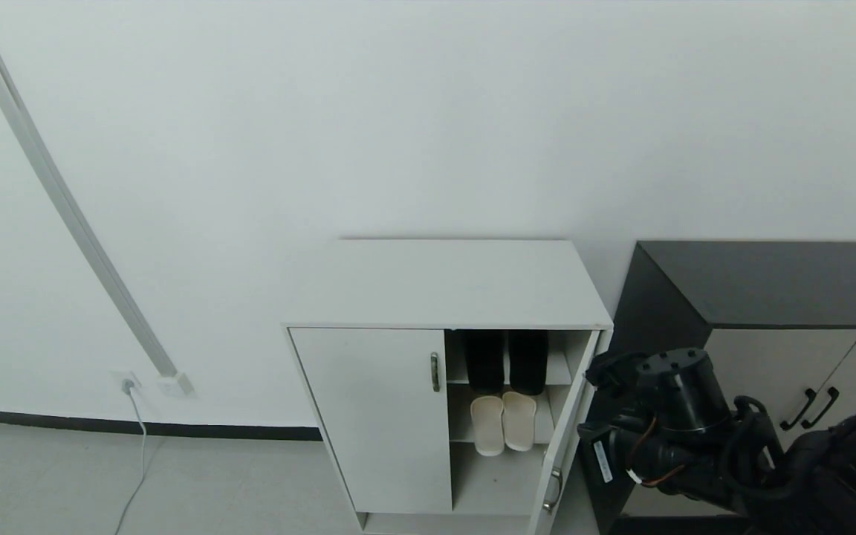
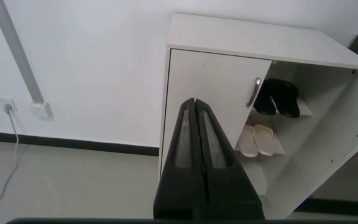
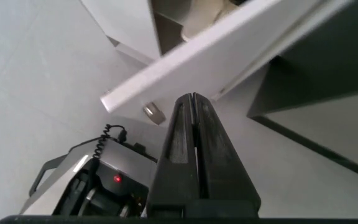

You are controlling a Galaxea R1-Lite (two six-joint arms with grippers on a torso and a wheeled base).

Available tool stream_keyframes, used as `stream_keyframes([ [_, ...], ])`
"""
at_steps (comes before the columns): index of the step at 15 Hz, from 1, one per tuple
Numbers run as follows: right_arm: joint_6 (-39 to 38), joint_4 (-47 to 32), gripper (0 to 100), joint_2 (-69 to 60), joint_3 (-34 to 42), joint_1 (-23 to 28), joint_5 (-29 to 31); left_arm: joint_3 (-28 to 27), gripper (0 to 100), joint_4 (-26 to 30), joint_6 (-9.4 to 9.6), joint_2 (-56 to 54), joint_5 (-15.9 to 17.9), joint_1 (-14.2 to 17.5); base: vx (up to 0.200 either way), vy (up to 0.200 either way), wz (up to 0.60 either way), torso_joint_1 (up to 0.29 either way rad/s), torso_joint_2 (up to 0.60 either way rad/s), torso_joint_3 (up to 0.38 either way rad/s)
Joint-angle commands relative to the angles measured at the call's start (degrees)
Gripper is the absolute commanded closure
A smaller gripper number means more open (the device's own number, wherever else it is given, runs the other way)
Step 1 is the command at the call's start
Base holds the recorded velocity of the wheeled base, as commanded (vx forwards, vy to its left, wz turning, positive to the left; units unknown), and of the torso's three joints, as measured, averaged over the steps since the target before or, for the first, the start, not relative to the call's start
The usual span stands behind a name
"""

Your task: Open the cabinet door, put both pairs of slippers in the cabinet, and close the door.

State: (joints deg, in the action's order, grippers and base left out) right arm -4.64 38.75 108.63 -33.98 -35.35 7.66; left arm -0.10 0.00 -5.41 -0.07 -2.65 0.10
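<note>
Nearly finished: the black slippers (image 1: 506, 362) sit on the upper shelf of the cabinet (image 1: 443, 282), the cream slippers (image 1: 503, 422) just below. Only the right door (image 1: 565, 438) hangs open, left to shut. The left hand (image 2: 195, 102) and right hand (image 3: 193, 96) are both pressed together and empty, the right one near that door.

My left claw (image 2: 195, 106), fingers pressed together, faces the white cabinet (image 2: 253, 37).
I see its closed door (image 2: 210, 81) behind the claw's tip and its open door (image 2: 344, 134) swung wide; inside, black slippers (image 2: 278, 99) sit one level above cream slippers (image 2: 258, 139). A wall socket (image 2: 6, 106) sits well apart.
</note>
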Motion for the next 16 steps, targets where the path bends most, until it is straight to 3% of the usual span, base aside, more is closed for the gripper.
stream_keyframes([
  [1,-0.01,2.12,100,7.3,-3.03,-0.07,-0.1,0.01,100,0.0,-0.04,0.07,-0.08,-0.01,0.0,0.0,0.0,0.0,0.0,0.0],
  [10,-1.07,3.35,100,12.75,-12.34,0.11,-0.1,0.01,100,-0.09,-0.04,0.07,-0.08,-0.01,0.0,0.0,0.0,0.0,0.0,0.0],
  [16,-1.16,9.06,100,18.9,-17.7,0.64,0.17,0.01,100,-0.09,-0.04,0.07,-0.08,-0.01,0.0,0.0,0.0,0.0,0.0,0.0],
])
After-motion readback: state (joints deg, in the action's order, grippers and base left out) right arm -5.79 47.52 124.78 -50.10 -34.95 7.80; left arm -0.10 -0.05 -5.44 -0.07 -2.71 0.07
